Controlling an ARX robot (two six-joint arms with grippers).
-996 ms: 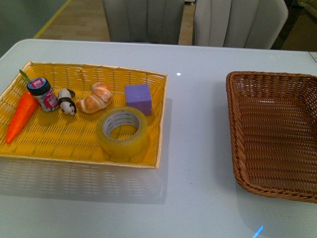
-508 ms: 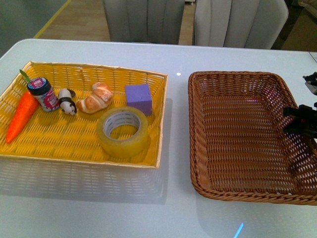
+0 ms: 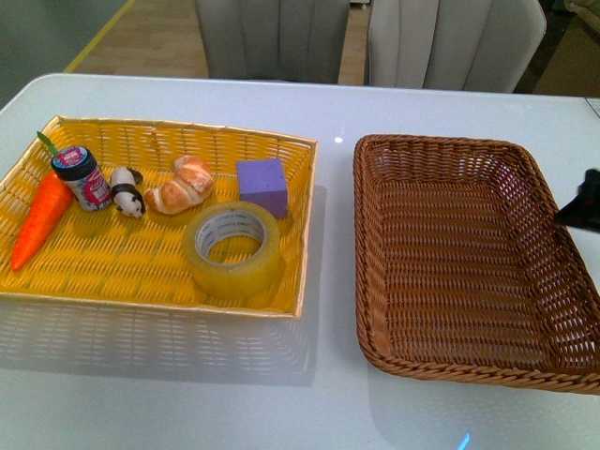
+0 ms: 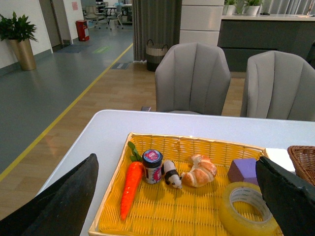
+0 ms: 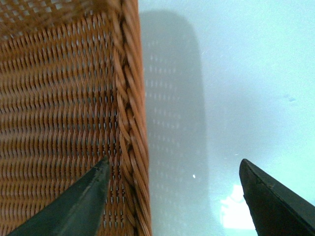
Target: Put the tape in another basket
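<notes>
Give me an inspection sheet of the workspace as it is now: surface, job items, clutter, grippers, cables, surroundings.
Surface: white glossy table, with the yellow tray and the basket side by side, not touching.
Job's things: tape lies flat in the tray's near right corner, close to the purple block; the basket, to the tray's right, has nothing in it.
Clutter: carrot, jar, panda figure, croissant and the purple block, all in the tray.
Grippers: left gripper open, raised, facing the tray, holding nothing; right gripper open, astride the basket's right rim, holding nothing.
Cables: nothing seen.
Surroundings: grey chairs behind the table; potted plant farther off.
</notes>
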